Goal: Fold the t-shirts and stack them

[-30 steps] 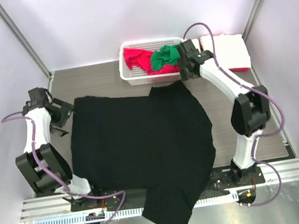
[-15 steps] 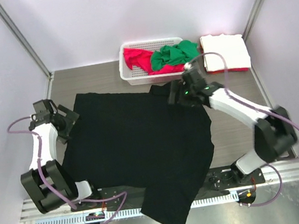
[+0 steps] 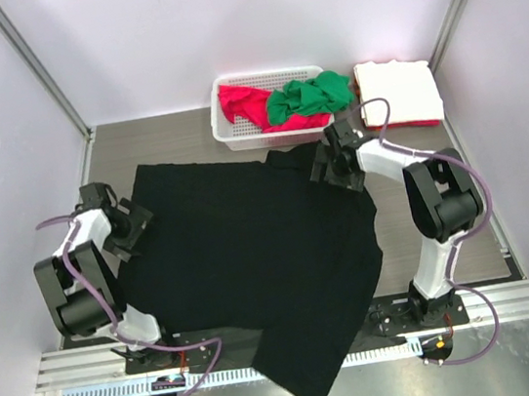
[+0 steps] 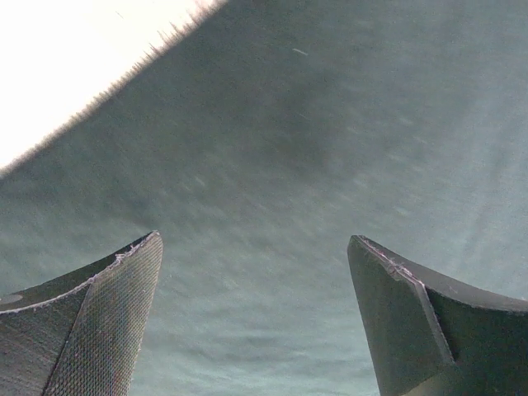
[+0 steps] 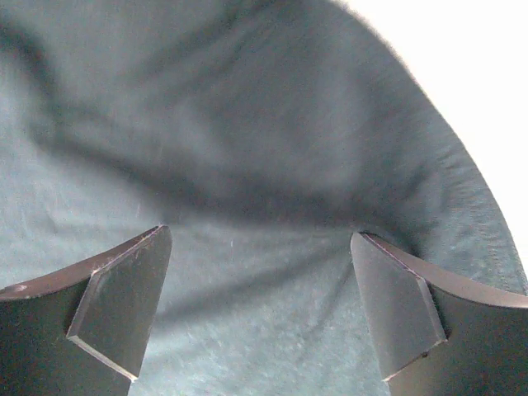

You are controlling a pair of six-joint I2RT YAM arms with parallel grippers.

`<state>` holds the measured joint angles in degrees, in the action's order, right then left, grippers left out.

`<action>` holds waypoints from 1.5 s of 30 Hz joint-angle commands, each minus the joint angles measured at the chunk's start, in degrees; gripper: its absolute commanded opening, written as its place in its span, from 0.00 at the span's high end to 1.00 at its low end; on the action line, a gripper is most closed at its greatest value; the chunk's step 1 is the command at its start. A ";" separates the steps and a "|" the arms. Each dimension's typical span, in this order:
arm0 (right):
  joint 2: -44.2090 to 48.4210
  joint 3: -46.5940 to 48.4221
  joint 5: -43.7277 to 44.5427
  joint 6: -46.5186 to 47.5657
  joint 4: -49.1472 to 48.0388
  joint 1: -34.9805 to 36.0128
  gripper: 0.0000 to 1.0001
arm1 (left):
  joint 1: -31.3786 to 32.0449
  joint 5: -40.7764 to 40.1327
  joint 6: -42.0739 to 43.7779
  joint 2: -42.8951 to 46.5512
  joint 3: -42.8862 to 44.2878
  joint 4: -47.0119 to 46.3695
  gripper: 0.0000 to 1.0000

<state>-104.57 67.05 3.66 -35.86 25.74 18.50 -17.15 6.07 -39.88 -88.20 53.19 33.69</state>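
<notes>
Fabric of the black t-shirt [image 3: 253,259] is lying spread on the tabletop [image 3: 163,138]. The left end effector [image 3: 131,229] and right end effector [image 3: 334,164], both gaping, are hanging over its side edges, the right having left the basket [image 3: 257,141].

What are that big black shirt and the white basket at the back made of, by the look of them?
The black t-shirt looks like soft, matte knit cloth, perhaps cotton. It lies limp and wrinkled, and the right wrist view shows a fine weave and a stitched hem. The white basket seems to be smooth moulded plastic, judging by its stiff lattice wall that holds its shape.
</notes>
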 commanded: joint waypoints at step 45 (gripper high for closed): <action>24.43 -16.86 2.22 -3.43 12.23 1.80 0.03 | 13.53 -3.43 -13.83 27.58 -16.29 -2.93 0.10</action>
<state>-78.04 48.95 6.13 -37.69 41.95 20.80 -5.50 -1.41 -57.25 -55.53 34.30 37.95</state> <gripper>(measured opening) 0.972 0.901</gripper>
